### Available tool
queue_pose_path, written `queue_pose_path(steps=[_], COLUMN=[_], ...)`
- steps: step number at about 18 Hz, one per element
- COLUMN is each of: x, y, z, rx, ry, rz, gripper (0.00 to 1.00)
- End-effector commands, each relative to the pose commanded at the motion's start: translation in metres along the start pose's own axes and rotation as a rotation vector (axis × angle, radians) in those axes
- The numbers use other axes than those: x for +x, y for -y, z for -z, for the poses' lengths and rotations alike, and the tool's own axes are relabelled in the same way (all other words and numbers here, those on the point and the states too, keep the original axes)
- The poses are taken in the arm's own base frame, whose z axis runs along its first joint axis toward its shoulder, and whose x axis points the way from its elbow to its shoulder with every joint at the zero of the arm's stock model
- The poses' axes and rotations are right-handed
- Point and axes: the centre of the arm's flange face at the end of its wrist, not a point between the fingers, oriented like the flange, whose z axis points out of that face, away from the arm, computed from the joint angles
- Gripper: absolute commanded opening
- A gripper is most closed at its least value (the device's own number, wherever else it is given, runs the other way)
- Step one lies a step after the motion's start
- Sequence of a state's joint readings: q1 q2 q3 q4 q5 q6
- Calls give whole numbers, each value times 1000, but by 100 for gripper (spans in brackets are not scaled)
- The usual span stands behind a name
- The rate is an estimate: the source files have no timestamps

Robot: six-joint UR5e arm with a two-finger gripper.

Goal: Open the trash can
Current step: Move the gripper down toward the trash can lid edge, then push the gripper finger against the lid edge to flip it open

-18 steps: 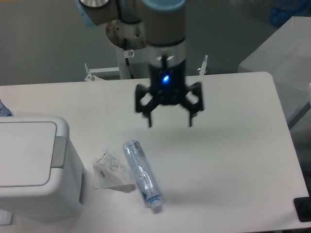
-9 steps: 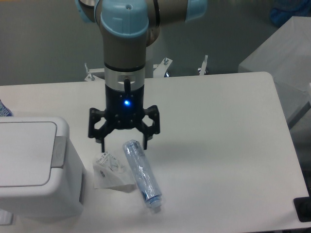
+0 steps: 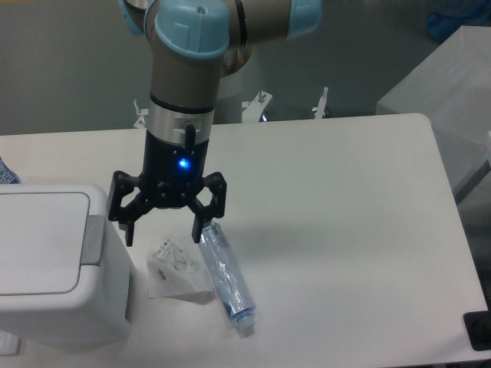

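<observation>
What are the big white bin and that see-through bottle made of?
The bin looks like white moulded plastic: smooth, matte, rounded corners, with a grey tab at the lid's edge. The bottle looks like thin clear plastic: the table shows through it, and its wall seems creased, though blur leaves that uncertain.

No text can be read; the print on the crumpled wrapper (image 3: 175, 270) is too small.

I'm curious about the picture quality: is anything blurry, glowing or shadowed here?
In the fixed camera view, the gripper looks fairly sharp, a blue light glows on its body, soft shadows fall beside the trash can and clear bottle, and the background is dim.
</observation>
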State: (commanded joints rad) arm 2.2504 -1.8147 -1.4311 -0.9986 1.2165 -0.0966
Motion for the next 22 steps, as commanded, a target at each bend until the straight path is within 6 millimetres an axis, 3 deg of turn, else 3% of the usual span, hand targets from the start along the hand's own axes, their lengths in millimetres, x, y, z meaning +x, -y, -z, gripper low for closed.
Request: queue_pose_path(steps=[17,22], x=[9,9], y=[-8,-9], z=[-28,-27], rx=[-8,-8], ry=[-50,-49], rz=[58,58], gripper=[100,100])
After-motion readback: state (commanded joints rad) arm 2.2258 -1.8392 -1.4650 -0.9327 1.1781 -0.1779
